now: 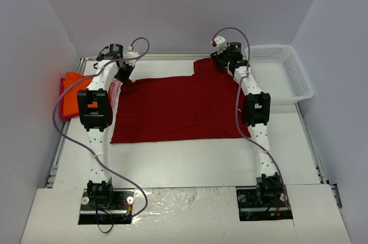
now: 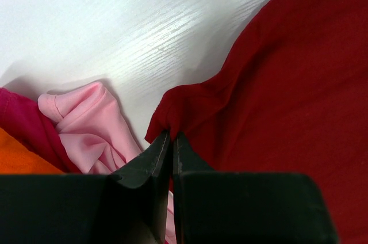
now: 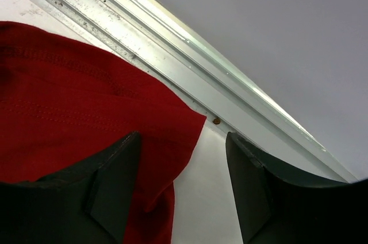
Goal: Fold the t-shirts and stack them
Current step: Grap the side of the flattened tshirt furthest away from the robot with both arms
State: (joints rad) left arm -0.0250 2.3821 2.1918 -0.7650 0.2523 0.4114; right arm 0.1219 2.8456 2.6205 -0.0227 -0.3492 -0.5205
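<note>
So, looking at a dark red t-shirt point(image 1: 178, 106) spread flat on the table point(image 1: 190, 160), with a pink t-shirt point(image 2: 86, 132) and an orange t-shirt point(image 1: 70, 99) bunched just off its left edge. Got the left gripper point(image 2: 171, 136) pinched tight on the far-left corner, and the right gripper point(image 3: 183, 140) gaping over the far-right corner, gripping nothing. Seems soft, light, floppy; probably best grabbed by corners and hems.
</note>
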